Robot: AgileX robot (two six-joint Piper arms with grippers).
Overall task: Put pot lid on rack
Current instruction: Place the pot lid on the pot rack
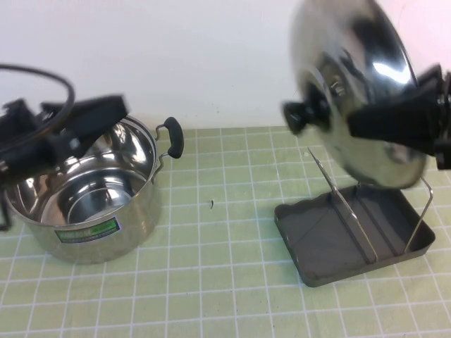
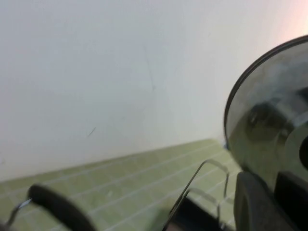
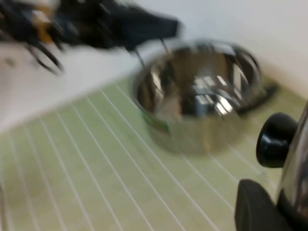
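Observation:
The pot lid (image 1: 359,77), shiny steel with a black knob (image 1: 306,113), stands on edge in the air at the right, its knob facing left. My right gripper (image 1: 359,123) is shut on its rim and holds it just above the rack (image 1: 331,239), a dark grey tray with thin silver wire loops (image 1: 352,218). In the right wrist view the knob (image 3: 276,139) and the lid's edge (image 3: 299,178) show beside my right gripper (image 3: 281,211). In the left wrist view the lid (image 2: 269,106) hangs over the wire loops (image 2: 202,168). My left gripper (image 1: 106,113) hovers over the pot's far rim.
The deep steel pot (image 1: 84,197) with a black side handle (image 1: 173,136) and a green label stands at the left on the green checked mat; it also shows in the right wrist view (image 3: 202,96). A white wall runs along the back.

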